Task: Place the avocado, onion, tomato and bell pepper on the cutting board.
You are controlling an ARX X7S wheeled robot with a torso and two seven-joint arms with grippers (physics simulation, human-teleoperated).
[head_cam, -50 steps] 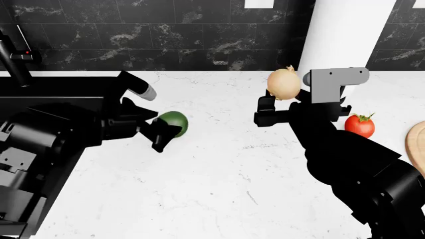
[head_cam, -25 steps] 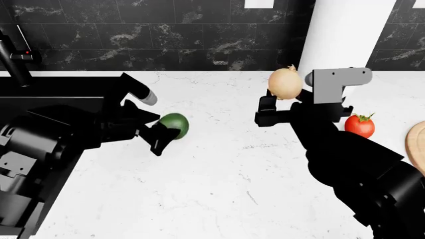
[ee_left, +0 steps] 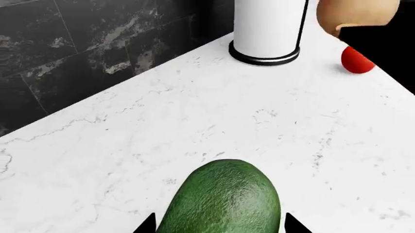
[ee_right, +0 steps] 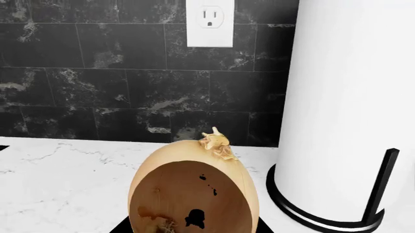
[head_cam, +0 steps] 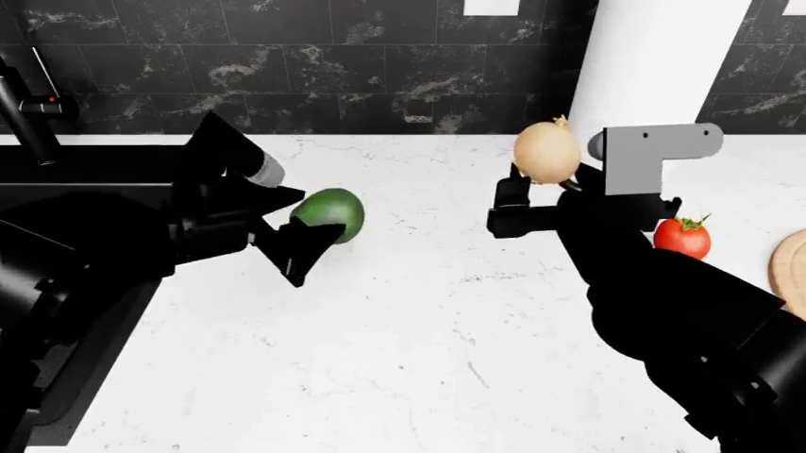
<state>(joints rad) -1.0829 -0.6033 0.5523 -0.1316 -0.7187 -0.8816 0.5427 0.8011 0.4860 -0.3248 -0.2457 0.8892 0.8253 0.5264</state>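
My left gripper [head_cam: 310,219] is shut on the dark green avocado [head_cam: 331,212], which it holds just above the white counter. In the left wrist view the avocado [ee_left: 224,199] fills the space between the black fingertips [ee_left: 147,226]. Further right, my right gripper [head_cam: 539,189] is shut on the tan onion [head_cam: 545,151] and holds it in the air; the onion [ee_right: 193,194] shows with its tip up. The red tomato [head_cam: 681,238] lies on the counter to the right of that arm. Only an edge of the cutting board [head_cam: 794,257] shows at far right. The bell pepper is out of view.
A tall white paper towel roll [head_cam: 645,66] stands on the counter behind the right gripper, close to the onion. A black sink [head_cam: 75,179] with a faucet [head_cam: 28,109] lies at the left. The black tiled wall carries an outlet [ee_right: 210,22].
My left gripper has risen a little with the avocado. The right gripper has shifted slightly up and to the right with the onion.
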